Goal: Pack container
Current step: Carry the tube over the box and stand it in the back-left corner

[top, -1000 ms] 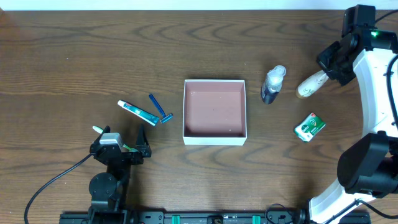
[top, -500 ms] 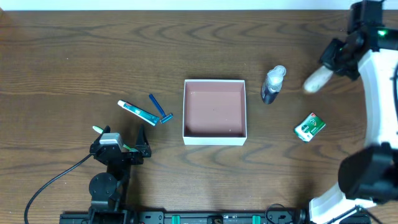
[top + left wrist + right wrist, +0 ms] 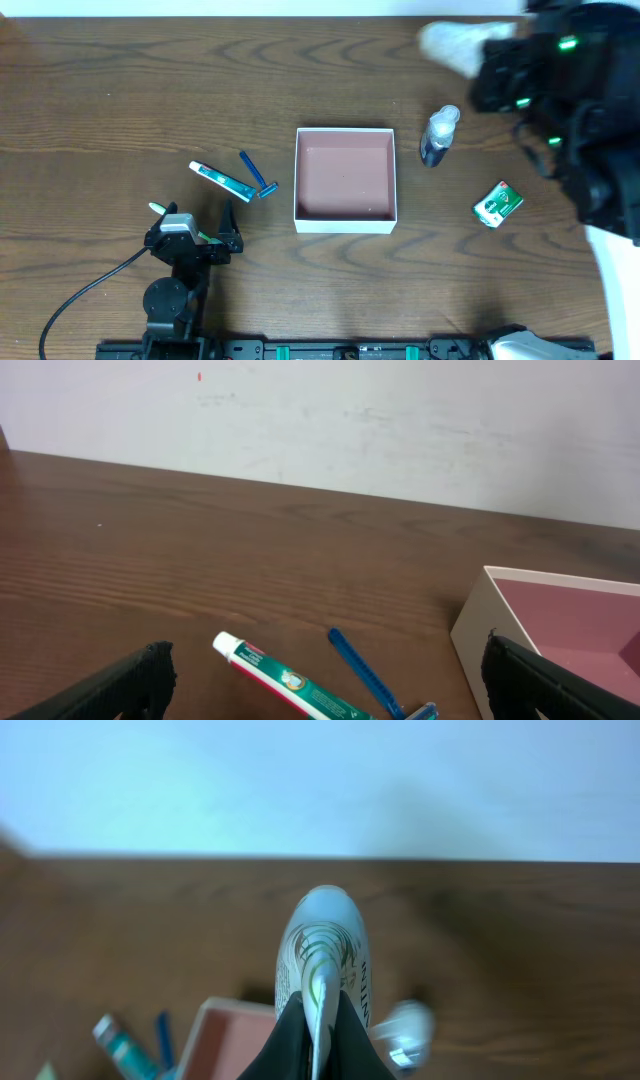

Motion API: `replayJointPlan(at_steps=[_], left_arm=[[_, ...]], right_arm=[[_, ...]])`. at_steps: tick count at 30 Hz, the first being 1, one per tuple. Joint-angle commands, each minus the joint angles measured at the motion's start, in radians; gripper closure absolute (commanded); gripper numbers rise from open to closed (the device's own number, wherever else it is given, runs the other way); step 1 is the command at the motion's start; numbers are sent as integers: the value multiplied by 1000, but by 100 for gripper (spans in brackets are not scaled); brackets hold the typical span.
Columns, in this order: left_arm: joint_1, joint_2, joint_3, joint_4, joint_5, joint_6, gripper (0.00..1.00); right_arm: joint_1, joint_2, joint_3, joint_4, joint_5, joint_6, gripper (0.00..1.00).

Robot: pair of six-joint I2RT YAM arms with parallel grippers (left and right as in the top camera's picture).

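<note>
The left hand [image 3: 195, 222] hovers above the dark wooden tabletop [image 3: 100, 100], fingers spread and empty, near the white-and-teal toothpaste tube [image 3: 222, 180] and the blue plastic razor [image 3: 257, 175]. Mid-table, the shallow square white-walled container [image 3: 345, 221] is empty, with a small dark clear-capped bottle [image 3: 438, 137] just off its right wall. The right hand [image 3: 318, 1030], pinching a rounded white plastic bottle [image 3: 322, 955], has swung up and leftward in the last second, so the first item is likely coming in past that small bottle, while a green packet [image 3: 497, 203] waits to the right.
</note>
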Motion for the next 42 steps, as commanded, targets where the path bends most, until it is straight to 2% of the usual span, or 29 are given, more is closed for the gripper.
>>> replayJointPlan(at_steps=[1, 6, 12, 30, 42], left_arm=[[5, -6, -21, -36, -27, 13, 2], [5, -6, -21, -36, -27, 13, 2], [5, -6, -21, -36, -27, 13, 2], [5, -6, -21, -36, -27, 13, 2], [5, -6, -21, -36, -27, 13, 2]], right_arm=[[114, 51, -2, -8, 4, 22, 99], [254, 159, -2, -52, 5, 76, 99], [333, 299, -2, -63, 24, 134, 99], [357, 505, -2, -43, 25, 225, 99], [357, 586, -2, 13, 77, 344, 99]])
